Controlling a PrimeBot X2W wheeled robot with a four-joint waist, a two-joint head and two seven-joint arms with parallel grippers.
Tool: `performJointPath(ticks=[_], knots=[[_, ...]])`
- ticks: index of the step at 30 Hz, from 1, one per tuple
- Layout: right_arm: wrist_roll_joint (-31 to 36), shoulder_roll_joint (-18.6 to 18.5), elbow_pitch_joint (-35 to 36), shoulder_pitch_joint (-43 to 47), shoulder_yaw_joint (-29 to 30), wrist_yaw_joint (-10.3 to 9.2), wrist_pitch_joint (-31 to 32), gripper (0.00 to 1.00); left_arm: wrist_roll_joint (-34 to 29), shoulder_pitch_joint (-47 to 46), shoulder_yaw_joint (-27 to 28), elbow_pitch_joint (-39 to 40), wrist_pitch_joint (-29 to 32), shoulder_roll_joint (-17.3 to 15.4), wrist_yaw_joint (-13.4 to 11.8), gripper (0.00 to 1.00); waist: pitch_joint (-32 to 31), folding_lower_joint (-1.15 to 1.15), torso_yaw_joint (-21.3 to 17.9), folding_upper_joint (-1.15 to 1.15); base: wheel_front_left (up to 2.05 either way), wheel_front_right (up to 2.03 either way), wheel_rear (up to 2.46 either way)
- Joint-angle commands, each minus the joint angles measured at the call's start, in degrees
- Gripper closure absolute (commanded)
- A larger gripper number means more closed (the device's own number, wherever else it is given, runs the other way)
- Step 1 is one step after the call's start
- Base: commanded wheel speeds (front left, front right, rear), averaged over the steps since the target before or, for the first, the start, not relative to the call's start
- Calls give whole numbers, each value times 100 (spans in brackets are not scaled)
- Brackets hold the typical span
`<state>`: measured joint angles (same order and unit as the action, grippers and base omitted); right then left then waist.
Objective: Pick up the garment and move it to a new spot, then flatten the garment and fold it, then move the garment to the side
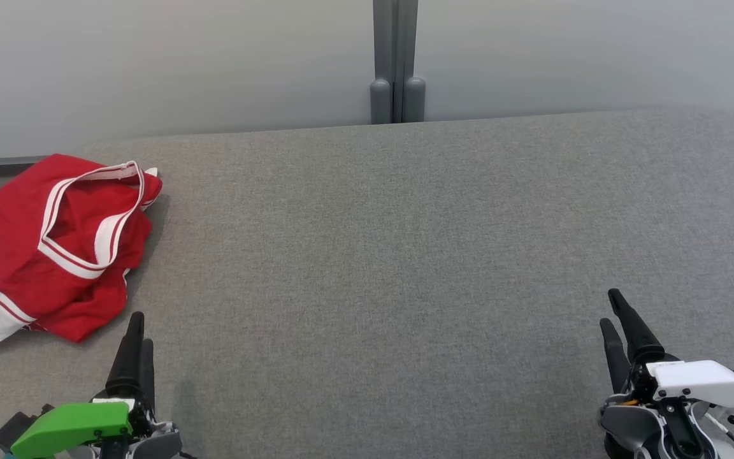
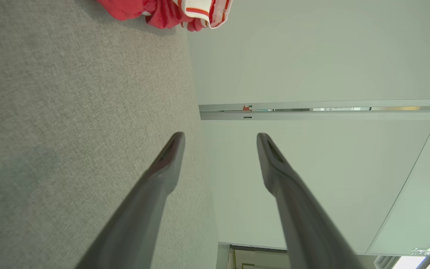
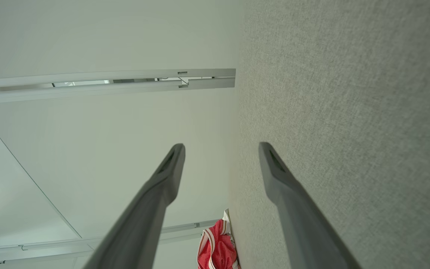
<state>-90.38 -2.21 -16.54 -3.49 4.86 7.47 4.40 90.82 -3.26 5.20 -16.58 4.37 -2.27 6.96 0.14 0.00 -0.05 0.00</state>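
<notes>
While the crumpled red garment (image 1: pixel 55 248) lies apparently untouched at the left edge of the grey worktop (image 1: pixel 405 287), the left gripper (image 1: pixel 142 328) and right gripper (image 1: pixel 609 308) rest at the near corners, fingers (image 2: pixel 164 168) apart and empty; pickup, flattening, folding and setting aside all remain to be done.

Tabletop (image 1: pixel 405 255): grey woven cloth, matt, fine rough weave. Red garment (image 1: pixel 55 248): soft cloth, matt, creased; white trim bands with thin red stripes, same dull finish. Fingers of my left gripper (image 2: pixel 220 136) and my right gripper (image 3: pixel 221 146): dark, smooth, faint sheen; plastic or rubber, cannot tell. Green cover (image 1: pixel 71 424) on my left wrist: smooth plastic, slight gloss. White cover (image 1: pixel 701 376) on my right wrist: smooth plastic. Wall panel (image 1: pixel 150 64): pale, smooth, matt. Grey post (image 1: pixel 395 64): smooth, satin.
</notes>
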Motion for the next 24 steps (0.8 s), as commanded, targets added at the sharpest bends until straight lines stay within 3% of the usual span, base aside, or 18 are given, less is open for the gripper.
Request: performJointPath(ticks=[1, 24], knots=[[184, -21, 111, -104, -28, 0, -69, 0, -219, -75, -39, 131, -64, -32, -37, 0, 0, 0, -1, 0, 0, 0, 0], [3089, -39, 375, -30, -137, 1, -629, 0, -2999, -3, -560, 393, -623, -168, -485, 0, -13, 0, 27, 0, 0, 0, 0]])
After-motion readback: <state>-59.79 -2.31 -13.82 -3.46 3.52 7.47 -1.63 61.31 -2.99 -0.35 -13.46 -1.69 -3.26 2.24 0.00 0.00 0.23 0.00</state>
